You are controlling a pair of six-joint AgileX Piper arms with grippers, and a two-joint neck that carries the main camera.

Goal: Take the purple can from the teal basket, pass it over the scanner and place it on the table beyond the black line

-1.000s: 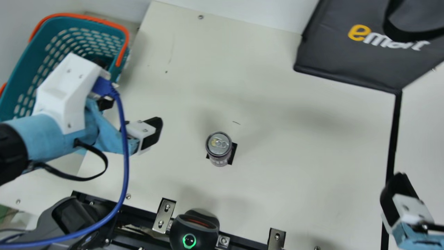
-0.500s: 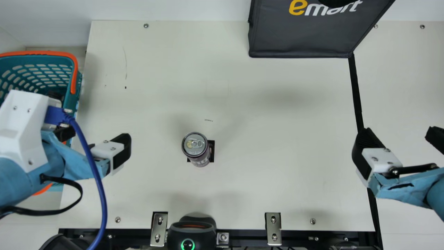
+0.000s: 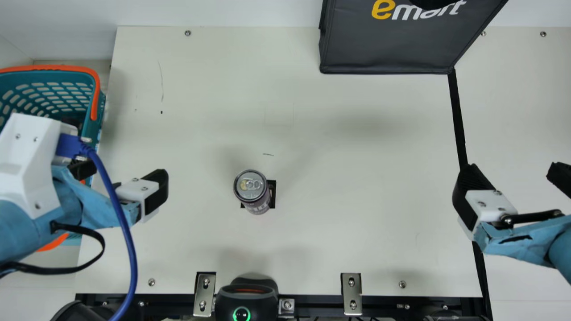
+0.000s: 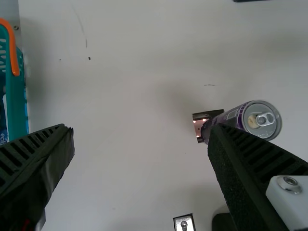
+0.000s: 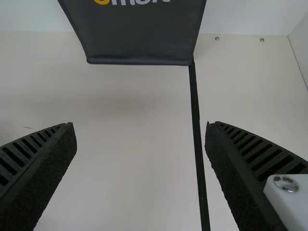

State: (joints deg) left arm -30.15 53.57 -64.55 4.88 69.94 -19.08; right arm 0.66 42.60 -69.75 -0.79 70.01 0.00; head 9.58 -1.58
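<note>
While the teal basket (image 4: pixel 17 110) sits at the desk's (image 3: pixel 357 214) left edge, my left pincer (image 4: pixel 141 139) hangs released beside it, its fingers spread around nothing. To its right, the purple can (image 3: pixel 252 189) stands upright on the desk by a dark square patch (image 3: pixel 272 194), with the scanner (image 3: pixel 246 301) at the near edge. I expect a thin, stiff metal wall, slick and fairly weighty if full, likely to dent under a hard squeeze. I'd take it around mid-body, pads level on opposite sides, clear of the lid's rim and tab, since a high nudge could topple it. Farther right runs the black line (image 3: pixel 458 120), where my right pincer (image 5: pixel 140 127) hangs, also released, but the left one seems the better placed to carry the can across.
</note>
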